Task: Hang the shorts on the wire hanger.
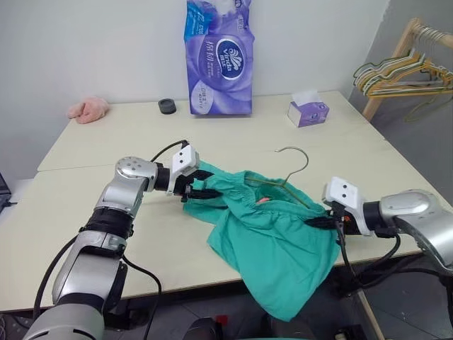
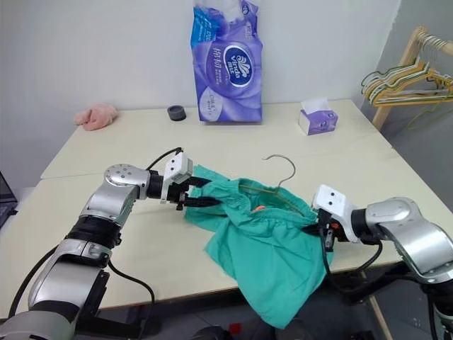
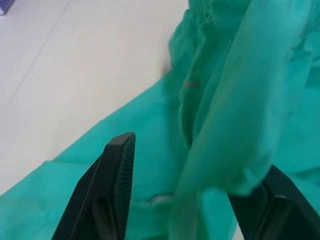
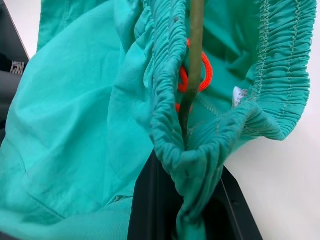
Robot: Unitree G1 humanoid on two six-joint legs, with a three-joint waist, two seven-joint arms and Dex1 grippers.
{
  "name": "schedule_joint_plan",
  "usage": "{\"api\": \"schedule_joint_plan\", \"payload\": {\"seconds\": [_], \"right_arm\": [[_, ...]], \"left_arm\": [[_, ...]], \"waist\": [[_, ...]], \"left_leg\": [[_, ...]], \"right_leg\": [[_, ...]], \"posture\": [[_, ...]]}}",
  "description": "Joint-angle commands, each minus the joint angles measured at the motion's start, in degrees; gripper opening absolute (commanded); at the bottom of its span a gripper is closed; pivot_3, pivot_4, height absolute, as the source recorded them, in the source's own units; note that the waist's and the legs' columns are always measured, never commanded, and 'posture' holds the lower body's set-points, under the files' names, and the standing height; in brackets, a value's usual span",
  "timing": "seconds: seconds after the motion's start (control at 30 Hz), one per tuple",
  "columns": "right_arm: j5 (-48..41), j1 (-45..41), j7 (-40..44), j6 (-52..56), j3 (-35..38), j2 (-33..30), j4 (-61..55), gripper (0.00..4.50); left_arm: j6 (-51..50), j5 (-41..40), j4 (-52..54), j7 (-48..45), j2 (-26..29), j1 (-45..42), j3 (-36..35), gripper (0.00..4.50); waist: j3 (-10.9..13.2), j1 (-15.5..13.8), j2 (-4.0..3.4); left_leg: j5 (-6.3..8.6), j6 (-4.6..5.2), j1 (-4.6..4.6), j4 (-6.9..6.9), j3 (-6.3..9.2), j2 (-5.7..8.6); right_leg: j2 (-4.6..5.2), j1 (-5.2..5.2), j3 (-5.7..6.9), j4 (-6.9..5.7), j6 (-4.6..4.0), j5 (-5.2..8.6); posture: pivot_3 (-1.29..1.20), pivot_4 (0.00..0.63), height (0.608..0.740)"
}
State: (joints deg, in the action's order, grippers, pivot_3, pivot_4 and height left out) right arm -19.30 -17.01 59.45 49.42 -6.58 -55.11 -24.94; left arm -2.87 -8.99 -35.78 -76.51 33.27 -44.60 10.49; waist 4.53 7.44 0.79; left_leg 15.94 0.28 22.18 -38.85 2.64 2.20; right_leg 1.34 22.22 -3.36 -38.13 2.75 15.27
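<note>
Here you have the shorts [image 1: 272,241] spread at the near edge of the table [image 1: 106,142], between the two arms, with one leg hanging down past the table edge. The wire hanger [image 1: 291,170] is held up off the tabletop with its hook pointing toward the far wall, and its lower part goes under the gathered waistband, so the hook and the upper wires are what you can see of it.

Your left gripper [image 1: 200,185] is at the shorts' left end, its two black fingers [image 3: 107,190] spread apart with loose green fabric lying between them; they are not pressed onto the cloth. Your right gripper [image 1: 322,222] is at the shorts' right end, near the table's front edge, and its fingers are pinched tight on the waistband. In the right wrist view the bunched elastic is squeezed between the fingers, the hanger's wire runs straight up just beside that fold, and an orange cord [image 4: 202,75] sits inside the waistband.

Farther back stand a purple pack of tissue rolls [image 1: 219,60], a small tissue box [image 1: 307,111], a dark round object [image 1: 167,106] and a pink cloth [image 1: 88,110].
</note>
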Motion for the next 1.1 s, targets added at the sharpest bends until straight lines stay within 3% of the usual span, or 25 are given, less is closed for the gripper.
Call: {"api": "schedule_joint_plan", "payload": {"seconds": [0.03,0.13,0.43,0.73,0.97,1.1], "right_arm": [[-1.55,1.56,-1.93,3.21,5.24,-1.75,-0.68,0.0],[-4.29,3.61,-4.54,10.56,9.7,-1.11,-1.53,0.0],[-15.86,9.28,-10.97,41.38,31.17,6.15,-13.82,0.0],[-24.93,17.6,-18.83,43.08,47.92,5.11,-16.86,0.0],[-29.59,22.1,-28.85,43.08,60.61,3.74,-13.69,0.0],[-39.27,26.21,-35.73,43.08,67.07,2.31,-10.64,0.0]], "left_arm": [[1.22,-0.59,-2.19,4.28,-0.7,-3.48,-4.02,2.63],[-1.23,-2.06,0.51,4.18,-1.33,-3.01,-4.95,2.63],[-19.7,-10.16,24.63,11.38,-6.77,1.96,-6.6,2.63],[-20.45,-8.89,25.15,17.81,-11.47,-1.81,-5.4,2.63],[-23.1,-6.89,27.38,19.18,-16.7,-4.71,0.87,2.63],[-24.42,-6.99,30.32,18.84,-19.67,-6.93,3.77,2.63]], "waist": [[0.0,-0.06,0.01],[0.0,-0.26,0.0],[0.11,-1.11,0.0],[0.34,-0.84,-0.17],[0.97,0.77,-0.13],[1.94,2.4,-0.09]], "left_leg": [[0.0,0.0,0.0,0.0,0.0,0.0],[0.0,0.0,0.02,0.0,0.01,0.0],[0.0,0.0,0.25,-0.01,0.1,-0.01],[-0.01,0.01,0.18,-0.07,-0.02,0.01],[0.01,0.06,0.16,-0.04,-0.2,0.02],[0.08,0.2,0.22,-0.05,-0.45,0.08]], "right_leg": [[0.01,0.0,0.0,-0.01,0.0,0.0],[0.01,0.0,0.02,0.0,0.0,0.0],[0.01,0.1,0.06,0.0,0.0,0.0],[-0.04,0.0,0.0,0.04,0.04,0.02],[-0.12,-0.04,-0.17,0.12,0.32,0.19],[-0.18,-0.02,-0.4,0.19,0.41,0.24]], "posture": [[-0.19,0.05,0.74],[-0.19,0.054,0.74],[-0.23,0.1,0.74],[-0.3,0.11,0.74],[-0.38,0.126,0.74],[-0.43,0.154,0.74]]}}
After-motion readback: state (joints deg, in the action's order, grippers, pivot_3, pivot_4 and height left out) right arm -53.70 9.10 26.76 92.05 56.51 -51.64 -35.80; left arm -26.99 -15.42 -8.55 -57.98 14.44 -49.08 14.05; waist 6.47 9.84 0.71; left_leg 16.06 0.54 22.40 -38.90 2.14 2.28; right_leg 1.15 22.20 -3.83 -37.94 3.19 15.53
